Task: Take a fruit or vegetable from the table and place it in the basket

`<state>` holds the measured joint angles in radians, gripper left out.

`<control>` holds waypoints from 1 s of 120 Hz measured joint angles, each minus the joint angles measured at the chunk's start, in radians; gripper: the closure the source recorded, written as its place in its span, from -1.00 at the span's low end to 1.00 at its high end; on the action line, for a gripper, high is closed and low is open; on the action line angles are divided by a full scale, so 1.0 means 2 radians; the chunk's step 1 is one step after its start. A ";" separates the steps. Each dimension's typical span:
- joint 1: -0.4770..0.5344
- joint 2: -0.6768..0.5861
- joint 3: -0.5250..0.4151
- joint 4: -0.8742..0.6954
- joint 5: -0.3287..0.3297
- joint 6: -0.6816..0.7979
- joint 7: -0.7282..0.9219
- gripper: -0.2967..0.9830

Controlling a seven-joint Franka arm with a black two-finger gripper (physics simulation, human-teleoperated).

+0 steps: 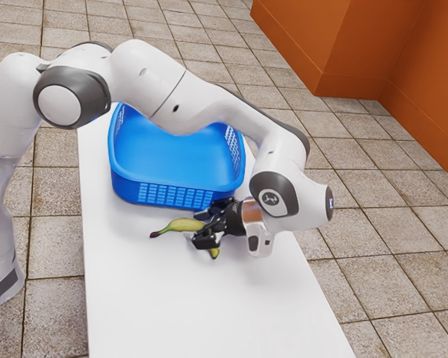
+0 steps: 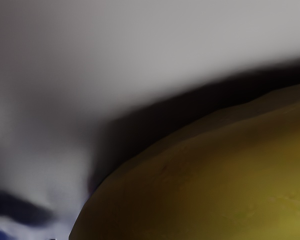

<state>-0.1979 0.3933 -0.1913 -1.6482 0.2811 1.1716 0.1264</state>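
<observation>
You have the gripper [image 1: 200,227] at the banana [image 1: 181,224], outside the blue basket [image 1: 168,195] and near its wall; you cannot tell whether the jaws are released or clenched on it.

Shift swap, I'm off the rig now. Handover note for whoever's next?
Gripper: low over the table, at the banana; can't tell whether it has a grip.
Banana: beside the basket, outside it, partly hidden by the gripper.
Done: gripper is at the fruit.
Left: confirm the grip, lift, carry over the basket wall, release inside.
</observation>
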 joint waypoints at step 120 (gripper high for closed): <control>0.000 -0.011 -0.018 0.010 -0.017 0.001 0.009 0.23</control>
<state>-0.1978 0.3709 -0.2269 -1.6289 0.2473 1.1728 0.1444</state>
